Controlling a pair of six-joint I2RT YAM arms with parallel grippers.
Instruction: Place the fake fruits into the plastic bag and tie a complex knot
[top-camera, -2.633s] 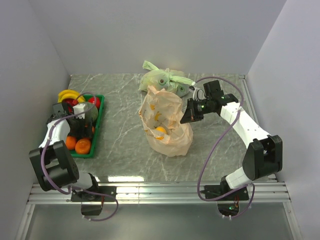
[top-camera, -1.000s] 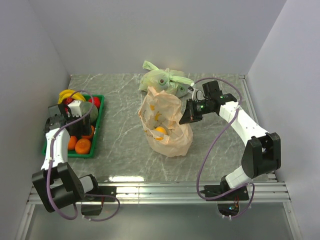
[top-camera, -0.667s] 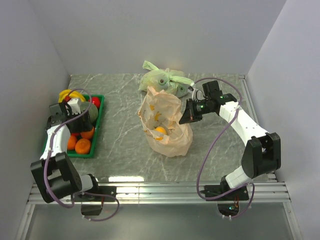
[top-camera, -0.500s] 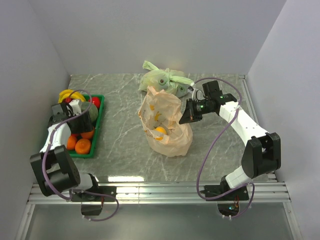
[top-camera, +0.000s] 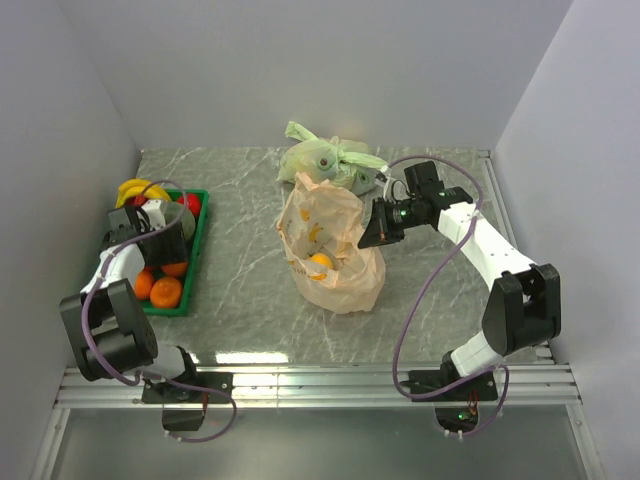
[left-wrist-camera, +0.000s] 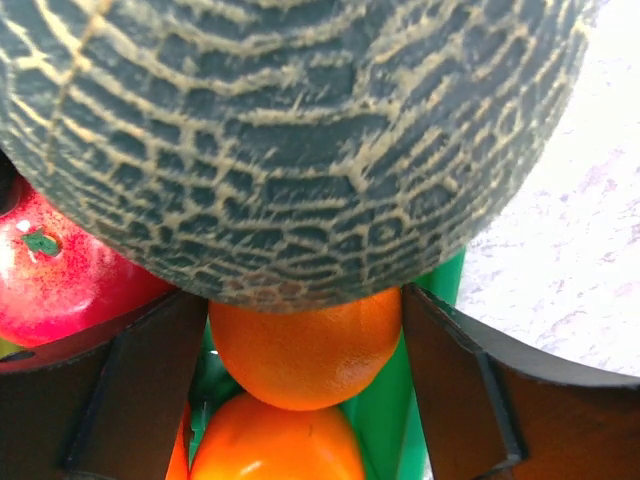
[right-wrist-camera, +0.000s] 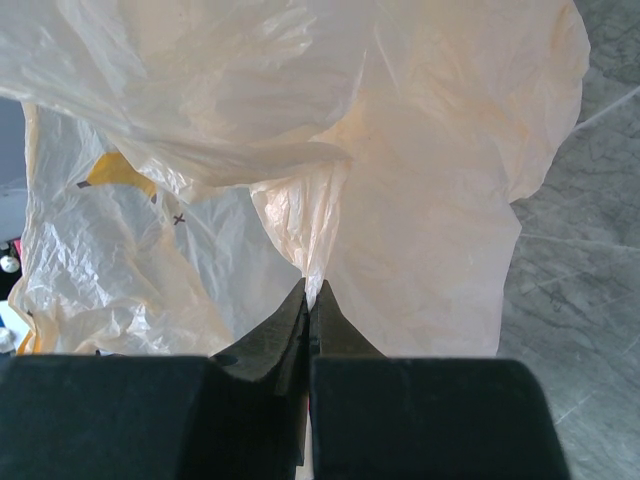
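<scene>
Here, right gripper (right-wrist-camera: 310, 292) pinches crinkly plastic bag (right-wrist-camera: 430, 200); left gripper (left-wrist-camera: 305, 300) spread before netted melon (left-wrist-camera: 300, 130).

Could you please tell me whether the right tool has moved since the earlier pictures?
No. The right tool stays pinched on the plastic bag, at the same spot relative to the pale green bag behind it.

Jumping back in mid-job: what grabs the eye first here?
The peach bag stands open mid-table, an orange inside, its edge pinched by the right gripper. At left, in the green tray, a big dark netted melon sits right ahead of the left gripper, jaws wide.
</scene>
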